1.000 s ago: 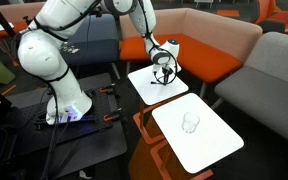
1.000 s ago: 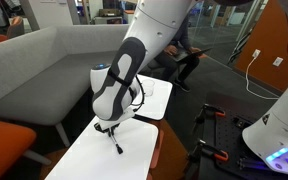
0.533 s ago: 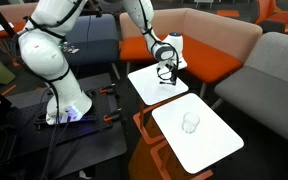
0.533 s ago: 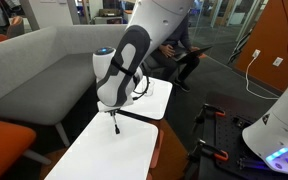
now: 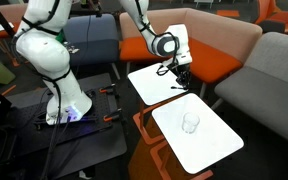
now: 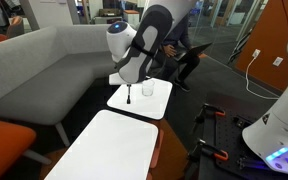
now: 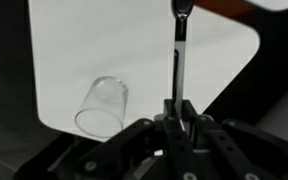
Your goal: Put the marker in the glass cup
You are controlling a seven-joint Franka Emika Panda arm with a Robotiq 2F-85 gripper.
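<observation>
The hand (image 7: 176,110) clamps the thin black marker roughly level, near the short clear glass cup (image 7: 102,105).

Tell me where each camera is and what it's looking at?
In an exterior view: sits high, looks down on two white tabletops and the glass cup; shows the arm from base to gripper.
In an exterior view: sits above the tables, looks down across the tabletops toward the cup; shows the arm and gripper.
Wrist view: looks down past the gripper at the marker it holds and the cup.
All three share the gripper and cup.
</observation>
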